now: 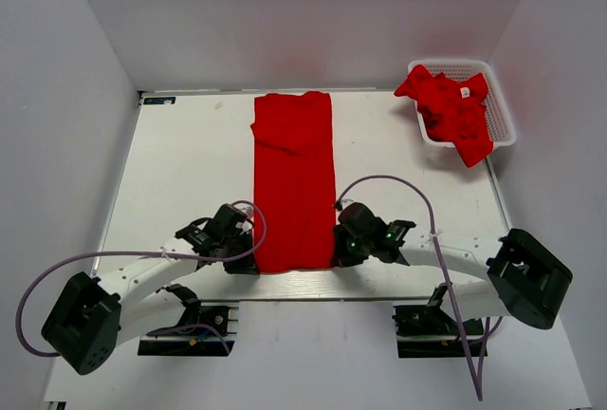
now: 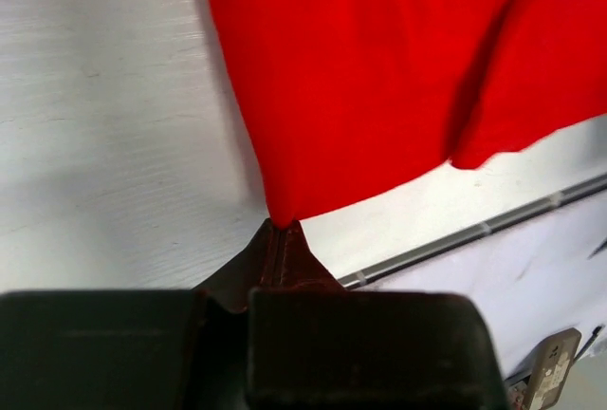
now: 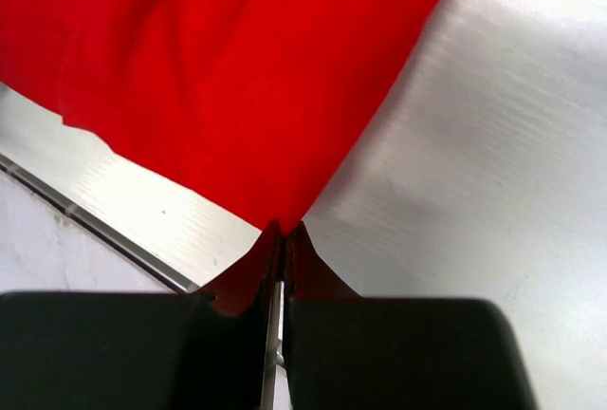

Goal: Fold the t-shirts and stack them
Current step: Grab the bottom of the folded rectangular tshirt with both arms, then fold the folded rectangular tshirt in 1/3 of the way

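Note:
A red t-shirt [image 1: 294, 182] lies folded into a long narrow strip down the middle of the table, sleeves tucked in. My left gripper [image 1: 248, 260] is shut on its near left corner; in the left wrist view the cloth [image 2: 379, 68] rises from the closed gripper [image 2: 282, 225]. My right gripper [image 1: 338, 256] is shut on the near right corner; in the right wrist view the cloth [image 3: 218, 78] runs up from the closed gripper [image 3: 285, 228]. More red t-shirts [image 1: 450, 106] lie crumpled in the basket, one with a small white tag.
A white lattice basket [image 1: 501, 111] stands at the far right corner, one shirt hanging over its near rim. The table's near metal edge [image 1: 303, 282] runs just behind both grippers. White walls enclose the table on three sides.

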`<state>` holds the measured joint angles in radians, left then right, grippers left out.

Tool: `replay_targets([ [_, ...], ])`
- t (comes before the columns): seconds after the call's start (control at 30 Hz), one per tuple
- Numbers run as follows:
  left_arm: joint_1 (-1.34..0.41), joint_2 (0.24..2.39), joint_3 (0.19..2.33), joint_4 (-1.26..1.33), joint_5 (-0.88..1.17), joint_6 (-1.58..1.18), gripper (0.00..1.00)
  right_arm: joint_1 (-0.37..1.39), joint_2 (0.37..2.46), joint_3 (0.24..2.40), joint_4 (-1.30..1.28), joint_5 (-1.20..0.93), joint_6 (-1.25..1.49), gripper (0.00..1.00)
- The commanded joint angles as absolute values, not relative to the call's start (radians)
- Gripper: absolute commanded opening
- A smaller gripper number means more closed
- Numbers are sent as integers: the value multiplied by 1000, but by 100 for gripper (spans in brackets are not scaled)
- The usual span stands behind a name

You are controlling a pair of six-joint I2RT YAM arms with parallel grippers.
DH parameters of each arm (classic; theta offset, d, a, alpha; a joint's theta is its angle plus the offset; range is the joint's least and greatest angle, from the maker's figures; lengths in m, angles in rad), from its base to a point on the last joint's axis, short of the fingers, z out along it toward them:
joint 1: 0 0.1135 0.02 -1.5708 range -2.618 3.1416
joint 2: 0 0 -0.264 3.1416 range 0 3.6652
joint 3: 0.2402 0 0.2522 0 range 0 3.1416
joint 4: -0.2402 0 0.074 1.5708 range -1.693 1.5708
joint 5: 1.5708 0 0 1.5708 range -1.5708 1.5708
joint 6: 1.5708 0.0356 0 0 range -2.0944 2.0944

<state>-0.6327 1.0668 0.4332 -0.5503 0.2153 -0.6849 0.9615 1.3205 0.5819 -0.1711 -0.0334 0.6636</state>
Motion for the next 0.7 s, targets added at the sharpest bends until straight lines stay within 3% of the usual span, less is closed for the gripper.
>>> replay_targets([
  [0.0,-638,1011,433,-563,198,-680,0,963,1266,534,-216,-40,652,0],
  [0.27,-638,1022,478,-445,256,-661,0,960,1304,629,-207,-5,581,0],
  [0.67,-611,1258,779,-474,-133,-689,0,907,1453,942,-298,386,603,0],
])
